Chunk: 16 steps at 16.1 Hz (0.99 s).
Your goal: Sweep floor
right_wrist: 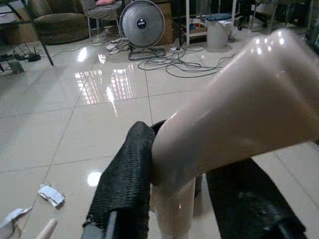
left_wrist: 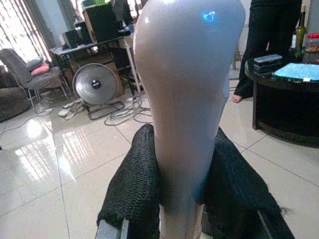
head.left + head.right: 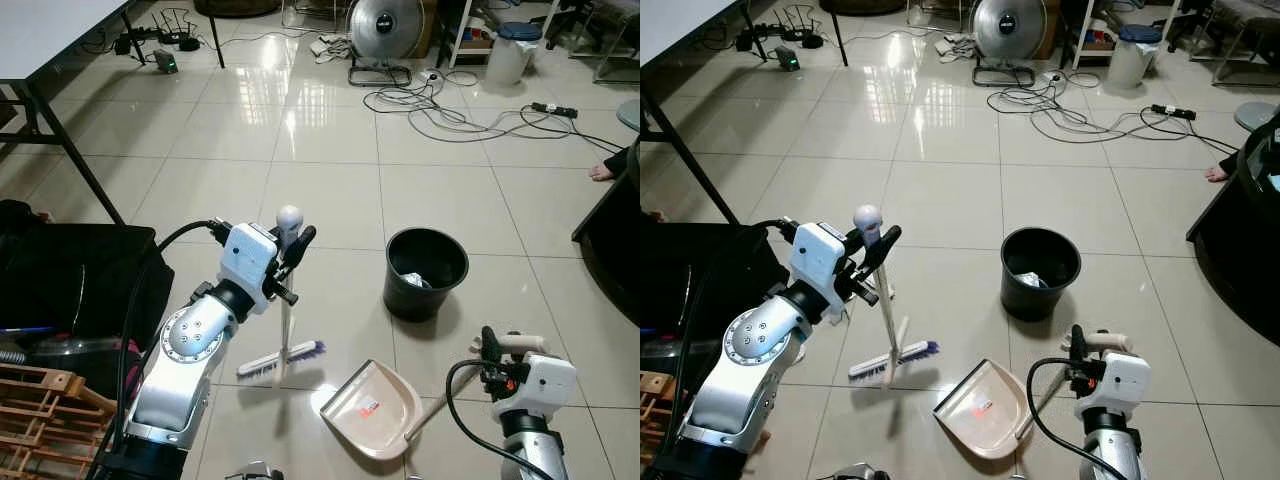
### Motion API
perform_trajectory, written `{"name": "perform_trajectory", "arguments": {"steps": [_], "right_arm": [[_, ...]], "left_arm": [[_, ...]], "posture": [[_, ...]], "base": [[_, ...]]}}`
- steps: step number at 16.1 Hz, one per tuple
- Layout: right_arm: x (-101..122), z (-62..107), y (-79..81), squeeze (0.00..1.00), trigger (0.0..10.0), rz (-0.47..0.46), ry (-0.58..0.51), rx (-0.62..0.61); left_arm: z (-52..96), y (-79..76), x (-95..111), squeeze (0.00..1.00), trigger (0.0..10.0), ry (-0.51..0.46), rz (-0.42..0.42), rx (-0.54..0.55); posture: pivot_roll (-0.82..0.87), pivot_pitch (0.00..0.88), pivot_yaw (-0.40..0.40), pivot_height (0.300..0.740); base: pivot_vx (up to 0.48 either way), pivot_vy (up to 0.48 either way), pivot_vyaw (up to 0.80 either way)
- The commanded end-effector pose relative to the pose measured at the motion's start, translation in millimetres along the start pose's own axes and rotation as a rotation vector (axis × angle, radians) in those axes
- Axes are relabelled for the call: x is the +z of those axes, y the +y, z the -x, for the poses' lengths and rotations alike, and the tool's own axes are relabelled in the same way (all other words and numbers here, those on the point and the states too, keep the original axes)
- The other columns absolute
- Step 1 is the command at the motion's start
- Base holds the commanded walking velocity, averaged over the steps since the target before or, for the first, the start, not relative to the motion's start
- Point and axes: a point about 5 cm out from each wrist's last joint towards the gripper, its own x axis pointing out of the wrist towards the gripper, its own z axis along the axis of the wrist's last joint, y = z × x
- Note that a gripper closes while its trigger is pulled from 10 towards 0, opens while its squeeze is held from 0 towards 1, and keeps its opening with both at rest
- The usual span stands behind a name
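On the tiled floor [image 3: 330, 150] before the robot, a broom [image 3: 283, 362] is stood almost upright, its bristle head resting on the tiles at about seven o'clock from the black bucket [image 3: 426, 272]. The broom's rounded top is clamped between the black fingers [image 2: 134, 189] of the left end effector [image 3: 293, 243], which is closed on the handle just below the knob. At the robot's right, the dustpan [image 3: 372, 408] lies flat on the floor, its mouth turned toward the bristles and just beside them; its long handle is gripped at the bent upper end by the right end effector [image 3: 497, 345], closed around it as the right wrist view shows. Crumpled paper [image 3: 417, 281] is seen inside the bucket, and a few scraps of paper [image 1: 51, 194] are seen on the tiles in the right wrist view.

The step in hand is judged to be the gathering of litter into the dustpan, with the bucket set ready at twelve o'clock from the pan for emptying. For the next move, the bristles need to be drawn across the tiles toward the pan's lip while the pan is held flat and steady, so that nothing is pushed under its edge.
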Motion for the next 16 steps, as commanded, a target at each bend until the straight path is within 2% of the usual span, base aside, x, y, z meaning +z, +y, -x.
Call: {"name": "perform_trajectory", "arguments": {"steps": [1,8,10,12,13,14,15,16], "right_arm": [[-2.0,0.7,-3.3,0.0,0.0,-0.008,0.011,-0.01],[-2.0,-7.0,-8.3,0.0,0.0,-0.011,0.017,0.023],[-0.1,-13.3,-4.1,0.0,0.0,-0.003,0.016,0.117],[0.5,-23.8,2.1,0.0,0.0,-0.027,0.055,0.257],[1.4,-28.1,2.4,0.0,0.0,-0.01,0.076,0.322],[2.0,-29.6,1.9,0.0,0.0,0.004,0.084,0.347],[7.9,-37.1,-6.1,0.0,0.0,0.052,0.107,0.432],[10.8,-40.2,-10.8,0.0,0.0,0.059,0.121,0.473]], "left_arm": [[-0.3,2.2,12.7,0.0,10.0,-0.054,-0.027,-0.004],[-0.4,5.0,10.6,0.0,10.0,-0.047,-0.035,0.01],[-0.4,7.2,10.7,0.0,10.0,-0.045,-0.044,0.016],[0.3,9.5,10.6,0.0,10.0,-0.036,-0.054,0.022],[0.7,10.6,10.6,0.0,10.0,-0.034,-0.056,0.023],[0.9,11.0,10.7,0.0,10.0,-0.033,-0.057,0.024],[1.8,12.6,10.7,0.0,10.0,-0.032,-0.058,0.031],[2.3,13.0,10.4,0.0,10.0,-0.03,-0.059,0.031]], "posture": [[0.09,0.058,0.046,0.74],[0.1,0.053,0.043,0.74],[0.11,0.053,0.044,0.74],[0.11,0.051,0.045,0.74],[0.11,0.051,0.046,0.74],[0.11,0.051,0.046,0.74],[0.1,0.052,0.046,0.74],[0.1,0.051,0.046,0.74]], "base": [[0.0,0.0,0.0],[0.0,0.0,0.0],[0.0,0.0,0.0],[0.0,0.0,0.0],[0.0,0.0,0.0],[0.0,0.0,0.0],[0.0,0.0,0.0],[0.0,0.0,0.0]]}}
